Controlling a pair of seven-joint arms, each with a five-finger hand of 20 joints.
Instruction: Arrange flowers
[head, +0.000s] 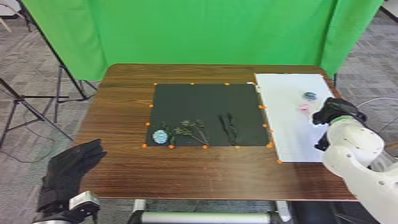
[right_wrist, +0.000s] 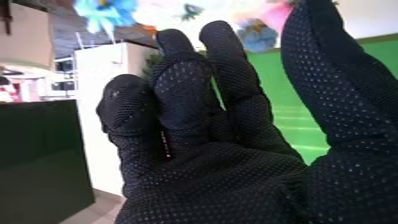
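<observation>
Two small blooms, one blue (head: 309, 95) and one pink (head: 304, 107), sit just to the left of the robot's right hand (head: 336, 111), over the white sheet (head: 298, 145); whether any vase or cup holds them, I can't tell from where I'm standing. That hand is open, its fingers loosely extended and a little bent. In the right wrist view, the right hand (right_wrist: 218, 175) shows a bare palm, gripping nothing I can see. Past its fingertips are pale blue petals (right_wrist: 107, 12), white and pink ones alongside, and a duller blue flower (right_wrist: 258, 36).

Farther to the right hand's left, the dark mat (head: 195, 105) bears a light blue flower head (head: 160, 136), some green sprigs (head: 188, 131) and slender dark stems (head: 228, 129). The flower head is the farthest of these from the right hand, the sprigs come between, and the stems are closest.

Over by the table's (head: 187, 175) near left corner, the left hand (head: 69, 167) is open too, fingers held out fairly straight, well apart from the right hand and nearer the pale blue flower head.
</observation>
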